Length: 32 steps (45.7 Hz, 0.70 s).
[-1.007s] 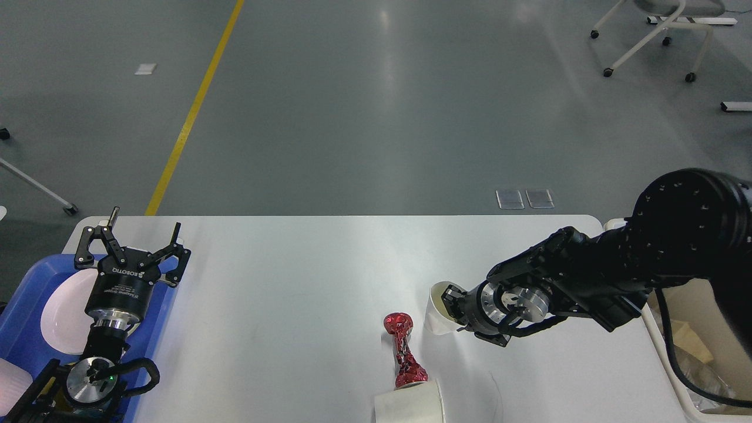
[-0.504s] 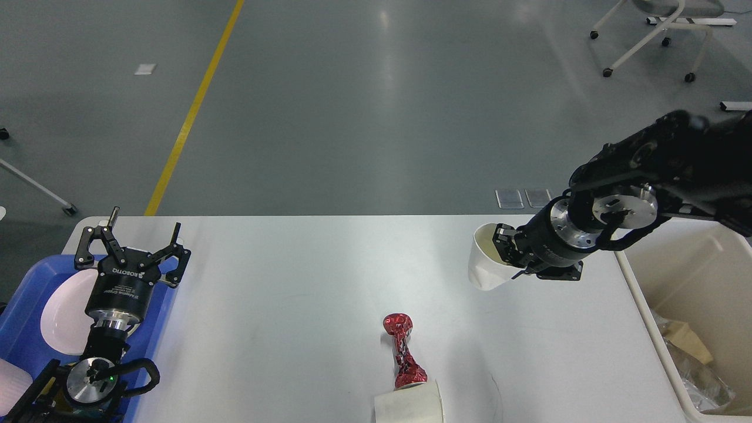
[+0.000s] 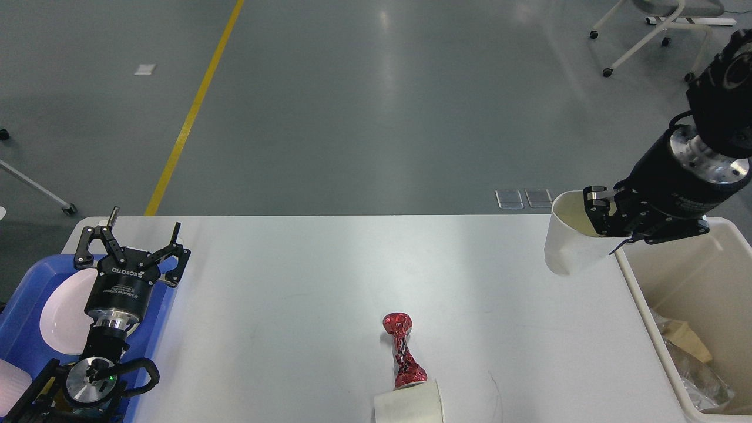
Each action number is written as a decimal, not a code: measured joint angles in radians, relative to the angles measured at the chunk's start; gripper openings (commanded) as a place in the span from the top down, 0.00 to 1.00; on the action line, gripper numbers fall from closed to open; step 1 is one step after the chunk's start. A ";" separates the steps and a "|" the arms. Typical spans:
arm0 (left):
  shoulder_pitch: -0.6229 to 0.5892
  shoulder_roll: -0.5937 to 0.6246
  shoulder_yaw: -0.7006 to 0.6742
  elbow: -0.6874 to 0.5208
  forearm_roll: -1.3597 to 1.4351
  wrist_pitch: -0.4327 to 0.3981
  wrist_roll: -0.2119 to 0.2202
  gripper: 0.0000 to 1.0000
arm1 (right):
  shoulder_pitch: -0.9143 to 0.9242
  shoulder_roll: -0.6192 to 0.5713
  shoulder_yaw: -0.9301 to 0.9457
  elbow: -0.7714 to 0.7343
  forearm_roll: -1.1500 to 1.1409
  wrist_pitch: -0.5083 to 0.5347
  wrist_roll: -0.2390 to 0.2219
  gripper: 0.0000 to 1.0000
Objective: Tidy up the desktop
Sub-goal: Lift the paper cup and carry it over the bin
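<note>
Right end effector [image 3: 600,218] grips a white paper cup [image 3: 568,242] by its rim, aloft at the worktop [image 3: 305,276]'s right edge beside the cream bin [image 3: 693,276]. A red foil wrapper [image 3: 403,351] touches another paper cup [image 3: 409,402] near the front edge. Left end effector [image 3: 141,235] hangs spread wide, empty, over the blue tray [image 3: 23,329].

— What's beyond the worktop?
— Grey, glossy floor [image 3: 376,117] with pale light reflections, and a yellow line [image 3: 191,111] running diagonally across it.
— Any furniture?
— A white wheeled chair base [image 3: 652,35] top right; another castered leg [image 3: 41,191] at left.
</note>
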 measured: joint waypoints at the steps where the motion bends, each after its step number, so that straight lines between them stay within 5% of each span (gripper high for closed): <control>1: 0.000 0.000 0.000 0.000 0.000 0.000 0.000 0.04 | 0.005 -0.004 -0.001 0.005 0.000 -0.002 0.000 1.00; 19: 0.000 0.000 0.000 0.000 0.000 0.000 0.000 0.04 | -0.004 -0.150 -0.095 -0.021 -0.004 -0.090 -0.001 1.00; 32: 0.000 0.000 0.001 0.000 0.000 0.000 -0.001 0.04 | -0.310 -0.382 -0.089 -0.355 -0.059 -0.176 -0.002 1.00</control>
